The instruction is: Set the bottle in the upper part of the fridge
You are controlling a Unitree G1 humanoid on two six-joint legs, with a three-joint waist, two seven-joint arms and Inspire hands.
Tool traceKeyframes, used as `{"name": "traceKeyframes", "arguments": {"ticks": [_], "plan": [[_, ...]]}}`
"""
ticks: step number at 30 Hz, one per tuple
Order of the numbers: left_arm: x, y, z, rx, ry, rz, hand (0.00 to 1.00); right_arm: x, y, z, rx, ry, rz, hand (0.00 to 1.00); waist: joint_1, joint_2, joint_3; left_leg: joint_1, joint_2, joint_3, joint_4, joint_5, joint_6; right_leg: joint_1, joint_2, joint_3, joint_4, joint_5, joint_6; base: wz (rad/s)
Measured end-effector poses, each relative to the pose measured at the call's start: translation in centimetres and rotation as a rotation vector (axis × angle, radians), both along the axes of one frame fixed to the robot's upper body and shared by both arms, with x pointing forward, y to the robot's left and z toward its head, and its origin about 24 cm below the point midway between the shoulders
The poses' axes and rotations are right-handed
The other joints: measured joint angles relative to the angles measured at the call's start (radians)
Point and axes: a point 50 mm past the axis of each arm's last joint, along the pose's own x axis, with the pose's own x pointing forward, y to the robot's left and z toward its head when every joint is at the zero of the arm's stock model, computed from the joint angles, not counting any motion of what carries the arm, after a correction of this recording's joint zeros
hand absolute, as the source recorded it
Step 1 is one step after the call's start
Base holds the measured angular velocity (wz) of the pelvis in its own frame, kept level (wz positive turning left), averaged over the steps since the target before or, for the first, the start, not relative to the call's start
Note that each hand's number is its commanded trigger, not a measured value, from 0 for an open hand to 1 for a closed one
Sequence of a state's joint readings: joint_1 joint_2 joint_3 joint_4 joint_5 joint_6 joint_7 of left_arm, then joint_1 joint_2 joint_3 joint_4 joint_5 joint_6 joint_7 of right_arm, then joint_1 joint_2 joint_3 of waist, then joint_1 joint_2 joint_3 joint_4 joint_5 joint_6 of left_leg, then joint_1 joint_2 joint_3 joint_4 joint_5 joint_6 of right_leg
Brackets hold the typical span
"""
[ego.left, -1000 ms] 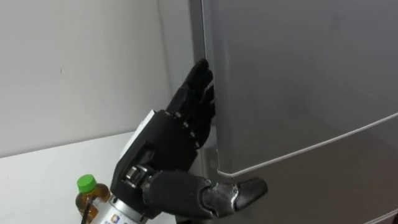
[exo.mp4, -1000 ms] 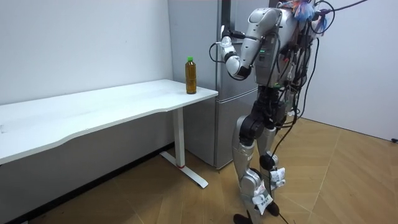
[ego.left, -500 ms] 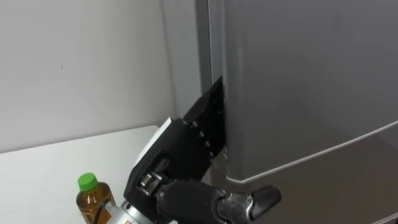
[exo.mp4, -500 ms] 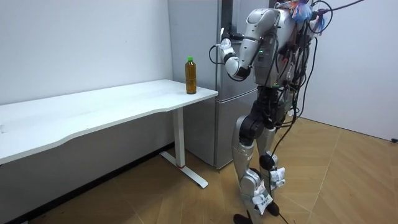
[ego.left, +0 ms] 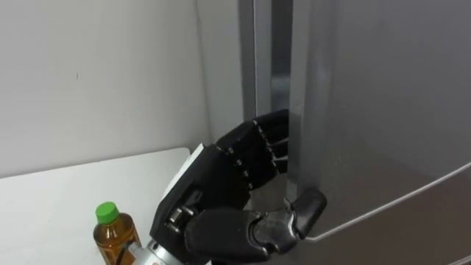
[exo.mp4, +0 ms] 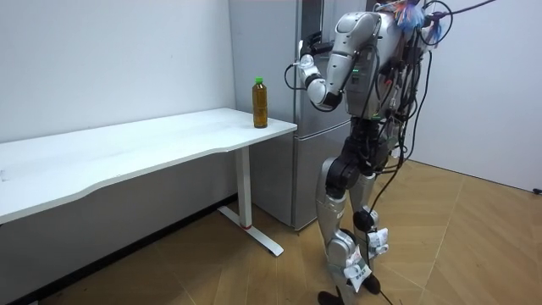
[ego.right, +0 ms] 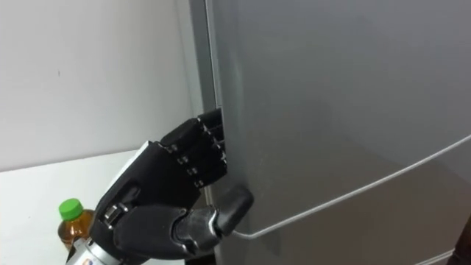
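The bottle (ego.left: 115, 234), amber with a green cap, stands upright on the white table (ego.left: 51, 199) at the lower left, close beside my left forearm. My left hand (ego.left: 221, 191) grips the left edge of the grey upper fridge door (ego.left: 368, 110). Its fingers (ego.left: 268, 140) hook into the gap behind the edge, and the thumb (ego.left: 305, 210) presses on the door's front. The door stands a crack open, with a narrow dark gap along its left side. In the room view I stand in front of the fridge (exo.mp4: 306, 152), left hand (exo.mp4: 306, 63) raised to it, the bottle (exo.mp4: 260, 103) at the table's near corner.
The white table (exo.mp4: 127, 152) runs along the wall to the room view's left of the fridge. A white wall (ego.left: 96, 73) rises behind it. A seam (ego.left: 412, 191) below the upper door marks the lower door. Wooden floor lies open behind me.
My left hand's fingers have slid from the door's edge in behind it. The upper door has swung out a crack, showing a gap on its left side. The bottle has not moved.
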State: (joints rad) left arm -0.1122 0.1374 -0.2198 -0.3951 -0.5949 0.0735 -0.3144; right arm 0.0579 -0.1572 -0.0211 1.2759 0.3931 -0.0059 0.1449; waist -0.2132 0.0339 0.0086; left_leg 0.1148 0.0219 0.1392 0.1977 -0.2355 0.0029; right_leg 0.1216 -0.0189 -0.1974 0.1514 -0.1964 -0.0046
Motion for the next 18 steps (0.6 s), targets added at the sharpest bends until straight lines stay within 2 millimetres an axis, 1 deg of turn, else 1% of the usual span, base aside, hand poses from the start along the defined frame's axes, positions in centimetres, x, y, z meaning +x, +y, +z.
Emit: {"name": "traceKeyframes", "arguments": {"ticks": [3,5,6,7,15,18], "plan": [[0.1,0.0,-0.1,-0.007,0.005,0.004,0.71,0.0,0.0,0.0,0.001,0.0,-0.003,0.0,0.0,0.002,-0.0013,0.0,0.0,0.0,0.0,0.0,0.0,0.0,0.0,0.0,0.0,0.0,0.0,0.0],[0.1,0.0,-0.1,-0.007,0.005,0.003,0.51,0.0,0.0,0.0,0.001,0.001,-0.003,0.0,-0.001,0.002,-0.0014,0.0,0.0,0.0,0.0,0.0,0.0,0.0,0.0,0.0,0.001,0.0,0.0,0.0],[0.0,0.0,-0.1,-0.007,0.005,0.001,0.07,0.0,0.0,0.0,0.002,0.001,-0.003,0.0,-0.002,0.002,-0.0013,0.0,0.0,0.0,0.0,0.0,0.0,0.0,0.0,0.0,0.001,0.0,0.0,0.0],[0.0,-0.1,-0.1,-0.009,0.004,-0.005,0.0,0.0,0.0,0.0,0.002,0.002,-0.003,0.0,-0.002,0.002,-0.0011,0.001,0.001,0.0,0.0,0.0,0.0,0.0,0.0,0.001,0.001,0.0,0.0,0.0],[-0.5,-1.1,-0.3,0.015,-0.002,-0.094,0.0,0.0,-0.1,0.0,-0.001,0.004,-0.003,0.0,-0.003,0.001,0.0012,0.001,0.001,0.002,0.0,0.0,0.0,0.0,0.0,0.002,0.002,0.0,0.0,0.0],[-0.6,-1.4,-0.4,0.02,-0.008,-0.125,0.0,-0.1,-0.2,0.0,0.002,0.004,-0.003,0.0,-0.002,0.002,0.0014,0.002,0.001,0.013,0.0,0.0,0.0,-0.001,0.0,0.008,0.0,0.0,0.0,-0.03]]}}
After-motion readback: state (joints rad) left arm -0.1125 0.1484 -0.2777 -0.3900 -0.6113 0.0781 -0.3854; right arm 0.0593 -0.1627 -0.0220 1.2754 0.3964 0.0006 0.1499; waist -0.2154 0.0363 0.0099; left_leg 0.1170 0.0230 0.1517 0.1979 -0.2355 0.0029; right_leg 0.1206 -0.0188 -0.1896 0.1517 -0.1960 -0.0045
